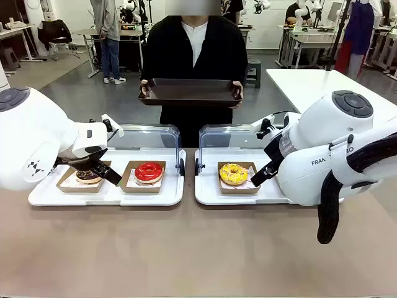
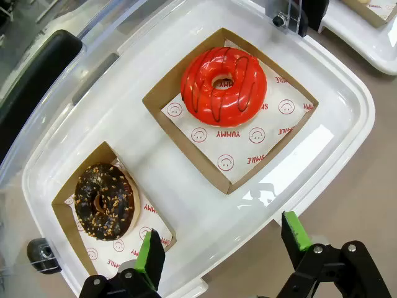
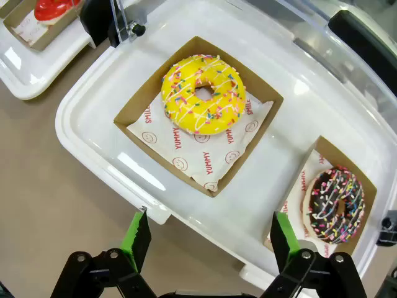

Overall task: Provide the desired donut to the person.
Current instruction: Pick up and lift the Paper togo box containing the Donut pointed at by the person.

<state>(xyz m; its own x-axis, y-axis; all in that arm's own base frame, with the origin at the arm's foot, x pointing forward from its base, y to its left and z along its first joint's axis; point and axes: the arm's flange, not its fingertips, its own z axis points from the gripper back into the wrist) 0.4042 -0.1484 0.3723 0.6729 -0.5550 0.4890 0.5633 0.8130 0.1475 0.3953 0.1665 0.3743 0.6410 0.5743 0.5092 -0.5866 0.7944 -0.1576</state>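
Across the table the person holds a dark empty tray in both hands. A red glazed donut and a chocolate donut with nut bits lie in cardboard boxes on the left white tray. A yellow sprinkled donut and a chocolate sprinkled donut lie on the right white tray. My left gripper hovers open over its tray's near edge. My right gripper hangs open above its tray's near rim.
Clear hinged lids stand open behind both trays. The brown tabletop stretches wide on my side. A white table stands at the back right, and bystanders stand far behind.
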